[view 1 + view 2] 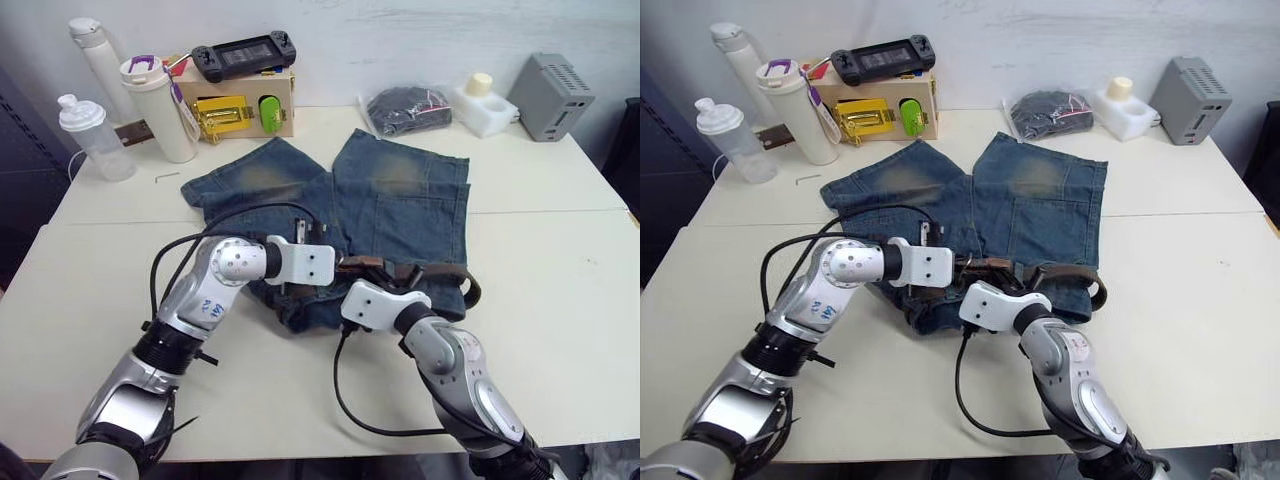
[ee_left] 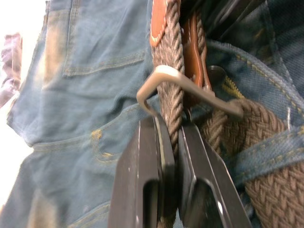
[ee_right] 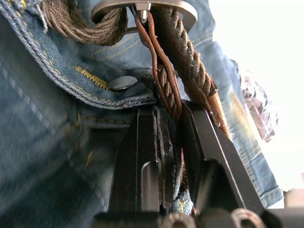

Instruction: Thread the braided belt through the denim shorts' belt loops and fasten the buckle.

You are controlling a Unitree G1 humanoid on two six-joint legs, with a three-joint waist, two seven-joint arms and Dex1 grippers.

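The denim shorts (image 1: 400,200) lie flat at the table's centre, waistband toward me. The braided belt (image 1: 445,272) runs along that waistband, and a belt loop (image 2: 270,147) crosses the strap. At the waistband's middle my left gripper (image 2: 173,126) is shut on the braided strap, just short of the silver buckle (image 2: 199,89). My right gripper (image 3: 168,111) comes in from the near side and is shut on the belt's leather-edged part beside the shorts' metal button (image 3: 122,83). The buckle (image 3: 187,14) and its prong sit just beyond its fingertips. Both grippers meet at about the same spot (image 1: 355,272).
Along the back edge stand two bottles (image 1: 95,135), a white tumbler (image 1: 160,105) and a wooden box with a yellow latch (image 1: 225,115) under a handheld console (image 1: 243,55). A bagged dark bundle (image 1: 405,108), a white block (image 1: 485,105) and a grey box (image 1: 550,95) follow. A hex key (image 1: 167,178) lies nearby.
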